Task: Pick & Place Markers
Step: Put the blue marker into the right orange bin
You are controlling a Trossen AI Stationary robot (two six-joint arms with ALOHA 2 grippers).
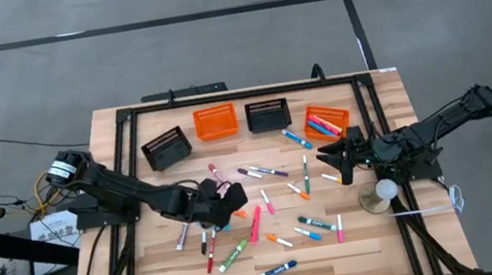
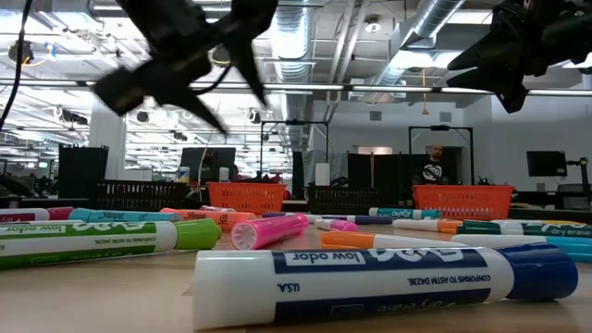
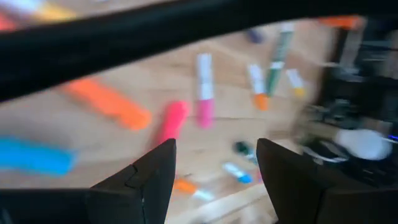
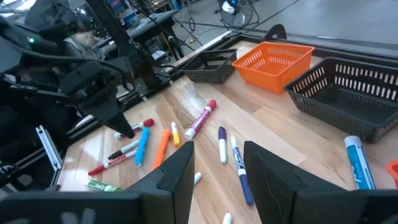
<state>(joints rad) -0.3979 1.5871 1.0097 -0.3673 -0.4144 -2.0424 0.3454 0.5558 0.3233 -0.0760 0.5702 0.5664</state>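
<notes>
Choosing one pen out of the scatter is, by my judgement, the step in hand, and doing it well means bringing the jaws down square over a single barrel that lies apart from its neighbours, so that the fingers close across its width rather than along it and do not nudge the rest. The slim capped markers [image 1: 265, 200] in pink, red, orange, blue, green and white lie loose across the pale wooden tabletop [image 1: 367, 246], most of them between the two grippers, a cluster just below and beside the left one. The left gripper [image 1: 226, 201] hangs clear above the table with its two dark fingers [image 3: 152, 180] parted and nothing between them; past its jaws a pink marker [image 3: 204, 93] and an orange marker [image 3: 109, 104] lie flat on the wood. The left arm reaches in low from the table's left edge, forearm stretched toward the middle. The right gripper [image 1: 336, 159] is also raised, its jaws partly open and empty, pointing toward the scatter, with a blue-capped white marker [image 4: 240, 167] lying just ahead of them. Beyond the jaws stand the small orange mesh basket [image 4: 273, 62] and a black mesh basket [image 4: 351, 93], neither touched, where I take the pens to belong.
</notes>
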